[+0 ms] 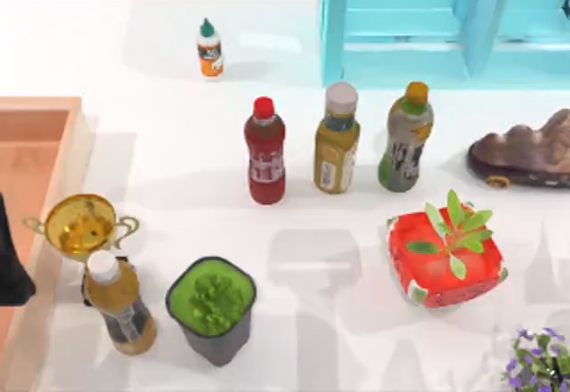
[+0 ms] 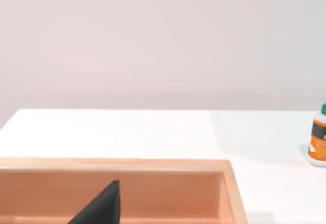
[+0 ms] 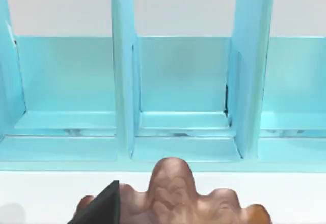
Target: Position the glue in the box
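The glue is a small white bottle with a green pointed cap and an orange label. It stands upright at the back of the table, left of the teal shelf, and the left wrist view catches the glue at its edge. The box, shallow and orange-tan with thick walls, lies along the table's left edge. My left gripper hangs over the box, far from the glue. My right gripper sits at the right, facing the shelf.
Three drink bottles stand in a row mid-table. A gold trophy, an amber bottle and a potted plant crowd the front left. Also present: a teal shelf, brown rock ornament, red pot.
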Available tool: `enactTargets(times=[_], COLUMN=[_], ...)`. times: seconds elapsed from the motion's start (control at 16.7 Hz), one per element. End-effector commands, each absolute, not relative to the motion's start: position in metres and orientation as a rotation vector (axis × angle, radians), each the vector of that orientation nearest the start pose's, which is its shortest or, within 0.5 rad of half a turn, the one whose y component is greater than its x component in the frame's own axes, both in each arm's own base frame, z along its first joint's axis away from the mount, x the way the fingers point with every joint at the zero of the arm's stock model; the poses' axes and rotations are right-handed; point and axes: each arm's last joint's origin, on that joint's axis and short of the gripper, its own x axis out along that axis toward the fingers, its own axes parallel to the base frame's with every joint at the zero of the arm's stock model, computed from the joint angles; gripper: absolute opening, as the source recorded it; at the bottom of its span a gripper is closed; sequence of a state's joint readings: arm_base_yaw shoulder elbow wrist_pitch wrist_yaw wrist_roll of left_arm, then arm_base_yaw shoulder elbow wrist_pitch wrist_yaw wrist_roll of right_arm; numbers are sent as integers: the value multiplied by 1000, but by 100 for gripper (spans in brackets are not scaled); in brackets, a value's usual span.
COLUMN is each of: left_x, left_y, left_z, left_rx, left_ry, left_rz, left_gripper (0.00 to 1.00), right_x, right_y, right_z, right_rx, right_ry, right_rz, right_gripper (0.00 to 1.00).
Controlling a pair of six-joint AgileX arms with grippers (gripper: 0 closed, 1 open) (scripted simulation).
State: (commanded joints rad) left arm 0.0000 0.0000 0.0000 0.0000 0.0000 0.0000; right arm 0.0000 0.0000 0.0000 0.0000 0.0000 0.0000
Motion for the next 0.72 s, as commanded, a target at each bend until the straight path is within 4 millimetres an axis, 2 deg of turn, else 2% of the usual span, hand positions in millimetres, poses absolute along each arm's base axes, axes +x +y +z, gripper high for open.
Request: enactTargets(times=[0.18, 0.42, 0.6, 0.72], left_x=[106, 111, 130, 155], left_y=[-1, -6, -13, -21], left_z=[163, 193, 228, 248], left_rx=[0, -7, -24, -37], left_ry=[-3, -29, -27, 0], left_rz=[-1, -16, -34, -43], left_gripper=[100, 100, 100, 100], right_x=[106, 106, 106, 106], right_y=[-1, -1, -1, -1], right_z=[160, 160, 160, 160], right_rx=[0, 0, 0, 0], right_ry=[0, 0, 0, 0], right_rz=[0, 0, 0, 0], right_gripper=[100, 100, 100, 100])
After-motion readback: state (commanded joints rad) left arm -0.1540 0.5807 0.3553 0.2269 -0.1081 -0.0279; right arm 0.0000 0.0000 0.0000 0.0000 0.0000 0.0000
